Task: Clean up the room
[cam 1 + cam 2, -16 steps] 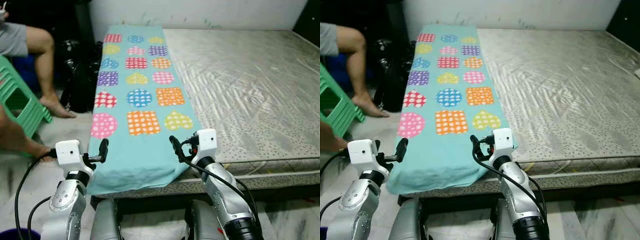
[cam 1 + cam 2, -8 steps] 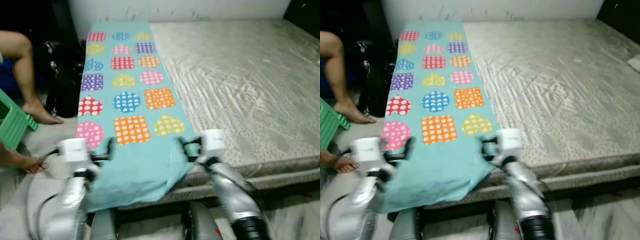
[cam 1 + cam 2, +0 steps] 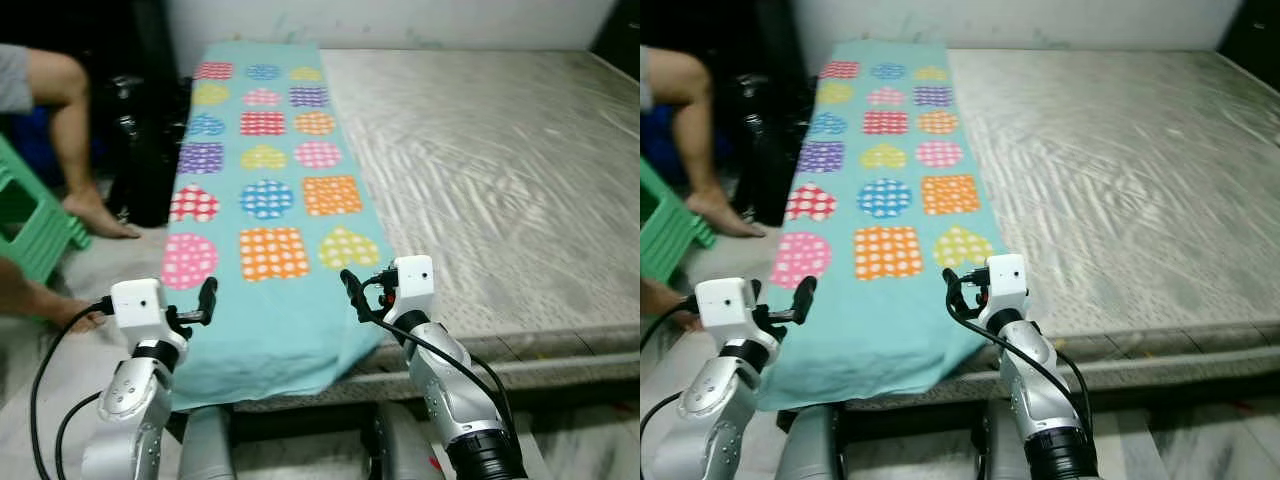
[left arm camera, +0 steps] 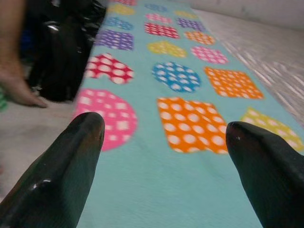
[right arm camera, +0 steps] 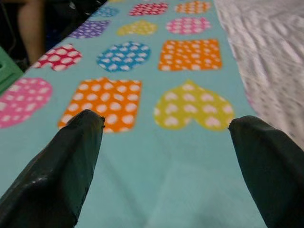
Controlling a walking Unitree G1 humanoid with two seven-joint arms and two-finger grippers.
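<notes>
Blanket spread along left side of mattress, near end hanging over the edge. Left gripper and right gripper hover open at its near corners, holding nothing. Best lowered together, pinching both corners evenly.

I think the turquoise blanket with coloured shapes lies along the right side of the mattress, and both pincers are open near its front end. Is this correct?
Not quite. The turquoise blanket lies along the left side of the mattress, not the right, as the left eye view shows. The rest holds: the left pincer and the right pincer are both open near its front end.
</notes>
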